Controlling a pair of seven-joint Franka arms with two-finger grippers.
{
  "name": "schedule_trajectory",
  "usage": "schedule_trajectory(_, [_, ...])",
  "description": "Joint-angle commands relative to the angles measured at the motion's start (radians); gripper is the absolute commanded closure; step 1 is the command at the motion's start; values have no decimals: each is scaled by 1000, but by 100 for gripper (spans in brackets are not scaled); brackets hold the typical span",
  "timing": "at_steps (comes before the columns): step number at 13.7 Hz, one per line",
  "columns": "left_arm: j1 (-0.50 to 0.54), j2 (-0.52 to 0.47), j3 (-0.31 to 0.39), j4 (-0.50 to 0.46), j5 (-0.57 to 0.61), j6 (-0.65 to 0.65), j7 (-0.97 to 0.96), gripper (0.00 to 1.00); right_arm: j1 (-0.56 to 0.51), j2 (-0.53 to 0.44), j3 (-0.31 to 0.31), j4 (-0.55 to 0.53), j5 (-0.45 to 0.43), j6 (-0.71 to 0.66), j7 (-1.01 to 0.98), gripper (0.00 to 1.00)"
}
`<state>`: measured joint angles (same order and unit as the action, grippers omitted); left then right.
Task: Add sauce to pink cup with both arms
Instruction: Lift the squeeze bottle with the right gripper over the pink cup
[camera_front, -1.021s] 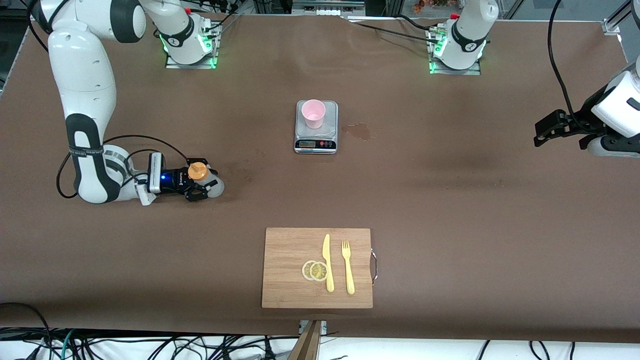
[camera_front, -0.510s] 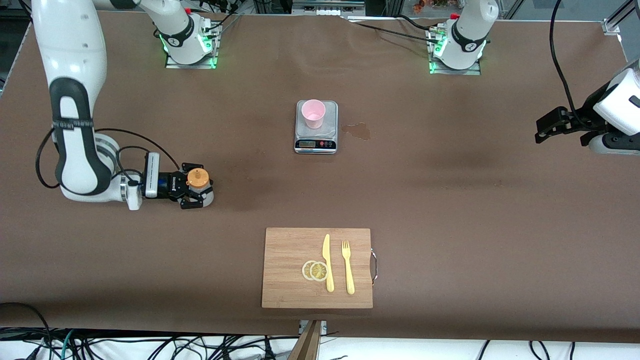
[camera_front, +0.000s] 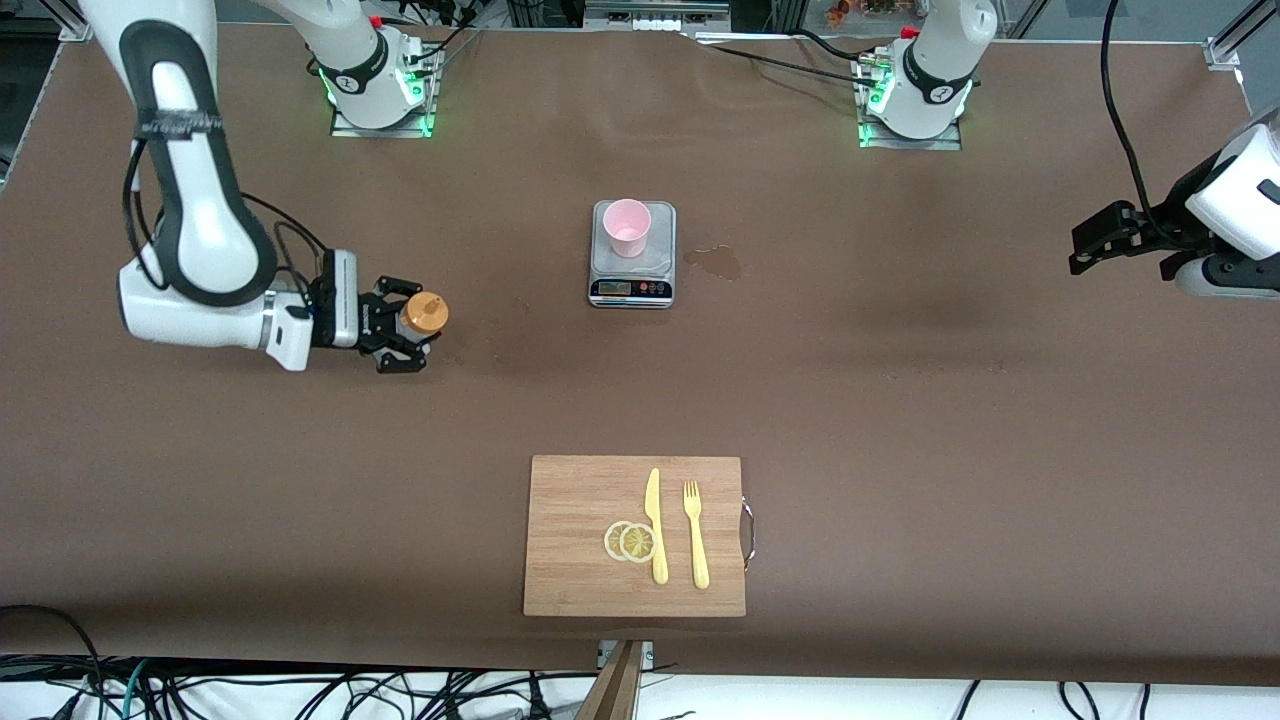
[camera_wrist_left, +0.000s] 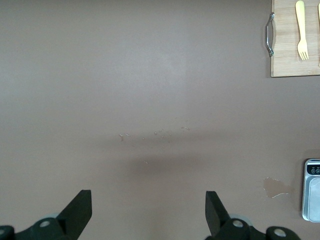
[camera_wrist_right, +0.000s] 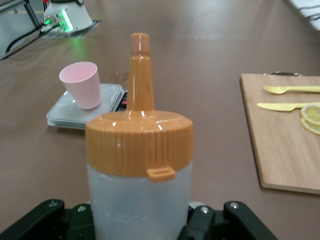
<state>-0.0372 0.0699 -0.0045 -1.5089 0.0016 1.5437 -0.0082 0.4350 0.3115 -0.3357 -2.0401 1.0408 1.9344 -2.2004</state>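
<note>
— Where is the sauce (camera_front: 422, 313) kept?
— It is clamped upright in the right pincer (camera_front: 400, 338), held over the table (camera_front: 900, 400) toward the right arm's end.
— And the pink cup (camera_front: 627, 226)?
— It is set on the scale (camera_front: 632, 288). The left pincer (camera_front: 1090, 245) is spread wide, parked over its own end.

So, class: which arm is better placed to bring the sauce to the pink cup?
The right. Its gripper is shut on the sauce bottle. The left gripper waits open over the table's end, away from the pink cup.
</note>
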Motion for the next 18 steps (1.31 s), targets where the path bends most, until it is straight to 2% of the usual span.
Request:
schedule_trajectory(1, [2,-7,-3,15,-3,-28,13,0,51,-129,18,-124,-88,104,115,86])
schedule_trajectory(4, [-10,-4,-2,15,-2,-28,4,0,103,-212,35,-209,-154,176,284,88])
schedule_trajectory(6, [-10,-5,0,15,-2,-30,5,0,131,-235,50,-221,-200,210,367,88])
schedule_trajectory(12, [-9,-7,-3,15,-1,-30,2,0,186,-252,122,-218,-361,274,611,88])
schedule_trajectory(15, [-10,-7,-9,15,-2,-45,2,0,257,-252,133,-215,-436,291,743,88])
schedule_trajectory(18, [-9,-7,-6,15,6,-45,4,0,280,-252,158,-210,-510,291,858,88])
